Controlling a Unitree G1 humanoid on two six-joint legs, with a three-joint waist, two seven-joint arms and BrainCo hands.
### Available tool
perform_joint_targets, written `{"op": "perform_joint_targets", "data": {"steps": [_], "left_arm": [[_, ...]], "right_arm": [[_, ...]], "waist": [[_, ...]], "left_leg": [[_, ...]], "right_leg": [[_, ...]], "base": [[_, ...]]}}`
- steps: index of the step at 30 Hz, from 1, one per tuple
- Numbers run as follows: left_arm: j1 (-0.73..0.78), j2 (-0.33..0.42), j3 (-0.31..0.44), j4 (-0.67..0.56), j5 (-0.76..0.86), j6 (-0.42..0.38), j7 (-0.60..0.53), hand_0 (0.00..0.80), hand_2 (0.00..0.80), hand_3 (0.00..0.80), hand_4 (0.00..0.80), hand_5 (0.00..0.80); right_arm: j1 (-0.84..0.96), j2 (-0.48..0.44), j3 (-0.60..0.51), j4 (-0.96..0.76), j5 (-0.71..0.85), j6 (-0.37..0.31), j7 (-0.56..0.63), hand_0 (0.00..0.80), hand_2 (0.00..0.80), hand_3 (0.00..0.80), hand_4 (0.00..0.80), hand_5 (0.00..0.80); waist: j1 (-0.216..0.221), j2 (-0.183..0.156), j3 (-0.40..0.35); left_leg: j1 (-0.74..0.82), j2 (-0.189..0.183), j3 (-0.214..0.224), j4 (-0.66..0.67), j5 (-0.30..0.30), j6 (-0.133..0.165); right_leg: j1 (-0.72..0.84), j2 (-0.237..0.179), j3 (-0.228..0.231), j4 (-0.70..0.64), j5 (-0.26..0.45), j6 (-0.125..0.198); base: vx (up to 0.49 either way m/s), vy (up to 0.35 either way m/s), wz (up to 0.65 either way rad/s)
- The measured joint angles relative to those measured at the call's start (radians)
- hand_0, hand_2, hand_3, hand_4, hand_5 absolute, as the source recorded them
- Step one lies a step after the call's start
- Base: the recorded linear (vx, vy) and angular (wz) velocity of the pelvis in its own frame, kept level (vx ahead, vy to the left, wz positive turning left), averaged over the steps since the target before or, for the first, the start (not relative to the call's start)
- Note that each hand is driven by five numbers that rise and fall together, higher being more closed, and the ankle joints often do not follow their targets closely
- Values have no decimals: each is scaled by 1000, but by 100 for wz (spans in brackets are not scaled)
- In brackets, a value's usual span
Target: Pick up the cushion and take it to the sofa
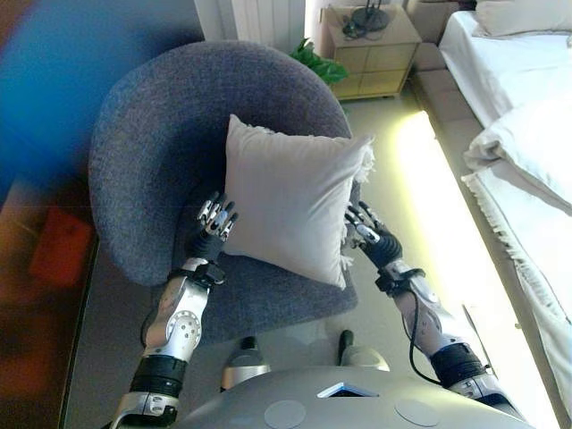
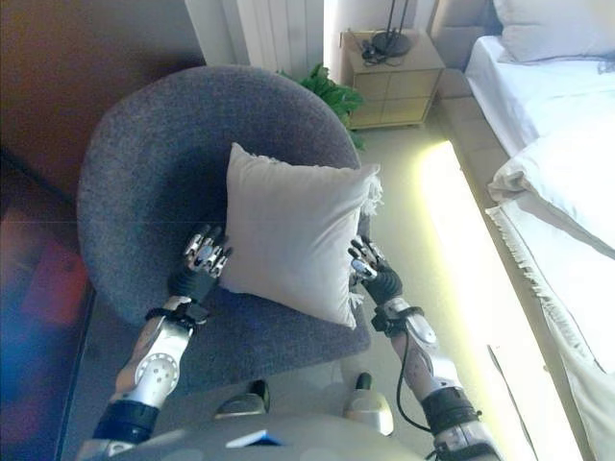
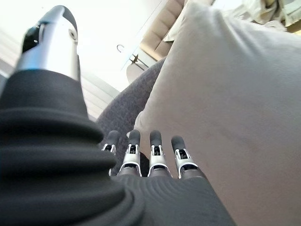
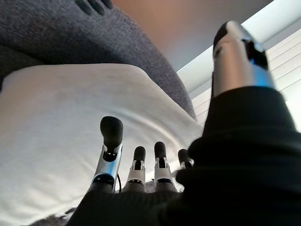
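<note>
A light grey square cushion (image 1: 290, 198) with fringed edges leans on the seat of a round dark grey armchair (image 1: 152, 152). My left hand (image 1: 213, 228) rests against the cushion's left edge with its fingers straight, and the left wrist view shows its fingers (image 3: 153, 153) laid along the fabric. On the cushion's right edge sits my right hand (image 1: 371, 234), fingers straight too. In the right wrist view the fingers (image 4: 112, 141) reach onto the cushion (image 4: 70, 122) with the thumb standing apart. Both hands flank the cushion without curling round it.
A bed (image 1: 527, 134) with white bedding runs along the right. A wooden nightstand (image 1: 374, 54) with a lamp base stands at the back, a green plant (image 1: 317, 61) beside it. Pale floor (image 1: 420, 179) lies between armchair and bed.
</note>
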Motion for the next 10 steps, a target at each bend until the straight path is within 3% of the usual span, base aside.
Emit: {"op": "perform_joint_targets", "data": {"steps": [10], "left_arm": [[0,16,-30,-24,-5,-14,0,0,0,0,0,0]], "right_arm": [[-1,-2,11,0,0,-26,-21,0,0,0,0,0]], "waist": [[1,1,1]], "left_leg": [[-1,0,-3,-1,1,0]], "right_leg": [[1,0,-5,0,0,0]], "base": [[-6,-1,1]]}}
